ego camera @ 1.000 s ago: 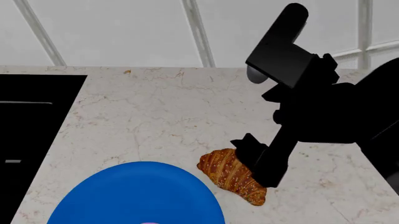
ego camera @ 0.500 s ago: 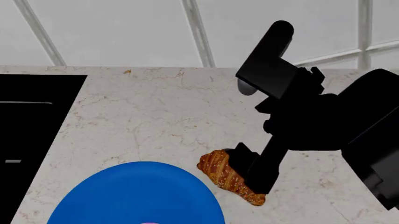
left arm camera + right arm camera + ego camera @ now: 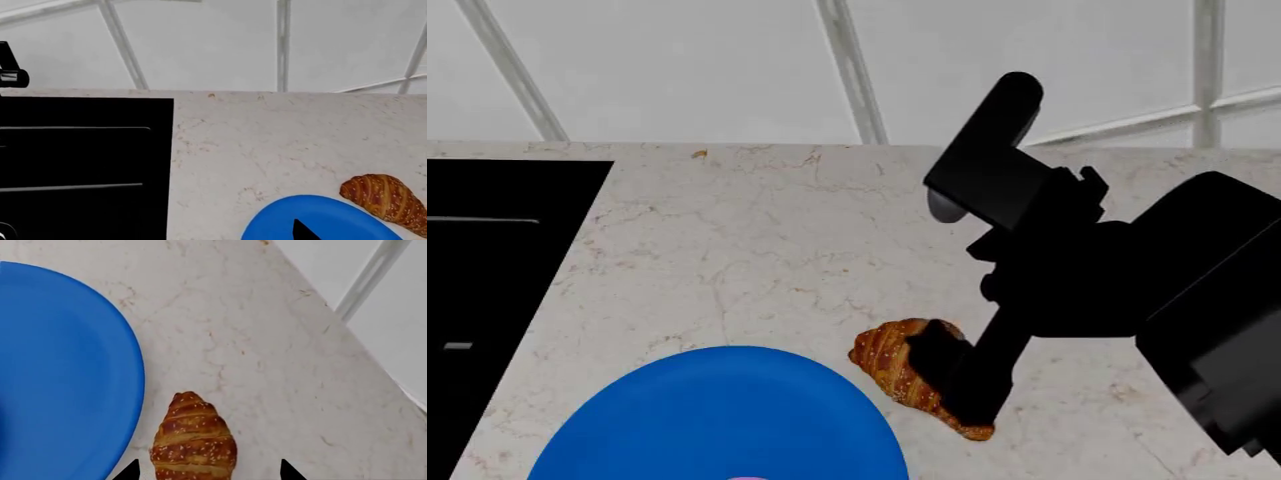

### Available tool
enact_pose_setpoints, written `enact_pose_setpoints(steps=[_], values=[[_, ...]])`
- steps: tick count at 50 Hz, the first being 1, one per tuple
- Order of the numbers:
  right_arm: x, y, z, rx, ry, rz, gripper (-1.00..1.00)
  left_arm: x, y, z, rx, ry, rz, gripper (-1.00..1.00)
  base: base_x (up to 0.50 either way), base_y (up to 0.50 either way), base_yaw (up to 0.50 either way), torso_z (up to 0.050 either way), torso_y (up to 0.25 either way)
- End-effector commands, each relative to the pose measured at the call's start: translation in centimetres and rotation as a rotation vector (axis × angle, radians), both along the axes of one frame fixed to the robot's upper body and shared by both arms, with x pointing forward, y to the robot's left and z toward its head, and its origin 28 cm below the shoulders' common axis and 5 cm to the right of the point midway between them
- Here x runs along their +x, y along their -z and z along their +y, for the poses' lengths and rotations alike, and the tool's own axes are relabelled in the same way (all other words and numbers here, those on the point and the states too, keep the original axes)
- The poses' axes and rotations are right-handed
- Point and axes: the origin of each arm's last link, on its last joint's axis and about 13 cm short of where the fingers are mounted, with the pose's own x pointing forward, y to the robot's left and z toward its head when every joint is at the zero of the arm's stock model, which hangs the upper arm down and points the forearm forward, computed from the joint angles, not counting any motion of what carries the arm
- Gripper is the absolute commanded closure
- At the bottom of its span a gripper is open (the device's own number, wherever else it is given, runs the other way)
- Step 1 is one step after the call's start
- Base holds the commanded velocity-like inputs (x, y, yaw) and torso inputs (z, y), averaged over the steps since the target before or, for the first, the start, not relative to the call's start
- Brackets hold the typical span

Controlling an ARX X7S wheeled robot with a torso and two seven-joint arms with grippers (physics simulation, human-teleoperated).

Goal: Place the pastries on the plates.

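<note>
**Croissant not yet lifted; right end effector straddling it**

The sesame-speckled croissant point(image 3: 897, 362) lies on the marble surface point(image 3: 761, 250), just beside the rim of the plain blue plate point(image 3: 714, 415) but off it. In the right wrist view the croissant point(image 3: 193, 440) sits between the two dark fingertips point(image 3: 128, 471), which stand apart on either side of it with gaps showing, so the right end effector point(image 3: 954, 375) is open around the pastry and has not closed. From the head view that arm comes down over the croissant's right side and hides part of it.

A sliver of pink point(image 3: 745, 478) shows at the near edge of the blue plate in the head view; it may be the iced donut already resting there, though too little is visible to be sure. The second plate is not in view.

Of the left end effector point(image 3: 303, 231) only a dark tip shows, over the blue plate; whether it is open or closed I cannot tell.

By my reading, at most one pastry is placed. The croissant remains to be gripped, lifted and set on a plate.
</note>
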Motion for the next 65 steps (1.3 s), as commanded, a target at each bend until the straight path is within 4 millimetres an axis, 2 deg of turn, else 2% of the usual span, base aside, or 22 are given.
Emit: enact_pose_setpoints(steps=[1, 36, 65], values=[[0.2, 0.9, 0.0, 0.002, 0.007, 0.021, -1.0, -0.3, -0.1, -0.1, -0.002, 0.004, 0.002, -1.0, 0.0, 0.0, 0.0, 0.0, 0.0], [1.0, 3.6, 0.1, -0.011, 0.038, 0.074, -1.0, -1.3, -0.2, -0.4, -0.011, 0.003, 0.021, -1.0, 0.0, 0.0, 0.0, 0.0, 0.0], [1.4, 5.0, 0.1, -0.018, 0.056, 0.104, -1.0, -1.6, -0.3, -0.4, -0.012, -0.003, 0.028, -1.0, 0.0, 0.0, 0.0, 0.0, 0.0]])
